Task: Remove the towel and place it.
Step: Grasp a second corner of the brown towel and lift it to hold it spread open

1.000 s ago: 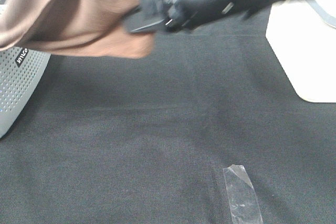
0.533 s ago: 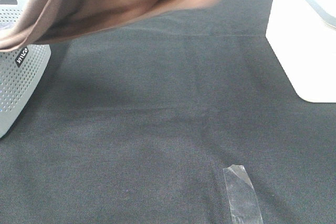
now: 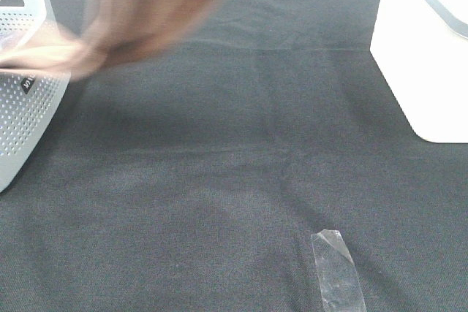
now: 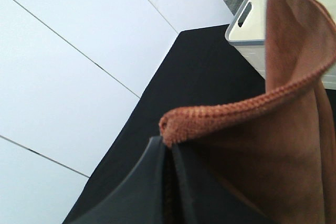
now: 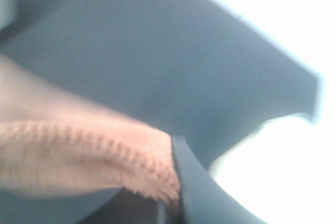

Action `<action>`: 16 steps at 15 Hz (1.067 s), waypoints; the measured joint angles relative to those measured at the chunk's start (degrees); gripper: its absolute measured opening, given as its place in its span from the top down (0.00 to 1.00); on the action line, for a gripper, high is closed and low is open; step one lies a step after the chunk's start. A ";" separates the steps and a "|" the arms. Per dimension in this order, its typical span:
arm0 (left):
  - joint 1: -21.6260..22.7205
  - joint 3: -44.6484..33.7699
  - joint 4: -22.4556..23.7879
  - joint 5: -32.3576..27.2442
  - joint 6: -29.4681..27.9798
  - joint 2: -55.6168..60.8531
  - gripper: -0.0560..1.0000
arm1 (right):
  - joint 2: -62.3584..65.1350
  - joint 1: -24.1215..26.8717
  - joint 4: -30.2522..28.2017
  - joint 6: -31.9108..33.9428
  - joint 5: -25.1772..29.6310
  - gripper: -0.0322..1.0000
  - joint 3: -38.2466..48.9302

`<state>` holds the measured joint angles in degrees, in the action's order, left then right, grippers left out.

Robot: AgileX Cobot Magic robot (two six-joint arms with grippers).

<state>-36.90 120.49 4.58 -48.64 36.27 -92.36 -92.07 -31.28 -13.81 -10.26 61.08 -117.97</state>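
The brown towel (image 3: 150, 12) hangs blurred in the air at the far left of the exterior view, its lower part trailing over the rim of the white basket (image 3: 22, 107). Neither gripper shows in that view. In the left wrist view my left gripper (image 4: 168, 148) is shut on the towel's stitched hem (image 4: 236, 108), with the cloth (image 4: 283, 171) draping away toward the basket (image 4: 251, 24). In the right wrist view my right gripper (image 5: 176, 184) is shut on another stretch of the towel's hem (image 5: 79, 156), above the black table cloth (image 5: 157, 61).
The black table cloth (image 3: 234, 158) covers the table. A strip of clear tape (image 3: 336, 268) lies near the front. A white surface (image 3: 431, 56) borders the cloth at the right. The perforated white basket stands at the left edge.
The right arm has risen out of the exterior view. The towel has been carried up and swung leftward, and now shows only as a blur at the top left.
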 joint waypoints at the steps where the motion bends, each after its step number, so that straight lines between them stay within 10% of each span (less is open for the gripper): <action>1: 0.00 0.00 0.11 0.74 0.00 -0.57 0.95 | -0.86 0.00 -3.21 1.55 -1.49 0.96 -1.95; 8: 0.00 0.00 10.54 15.30 -0.52 -7.16 0.95 | -6.53 0.00 -14.50 6.30 -18.74 0.96 -4.24; 16: 12.26 0.00 16.10 45.09 -12.66 -15.13 0.95 | -15.24 4.35 -28.88 32.72 -44.58 0.96 -4.76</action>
<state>-24.64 120.49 20.68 -3.55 23.61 -107.49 -107.31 -26.93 -42.69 22.46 16.50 -122.73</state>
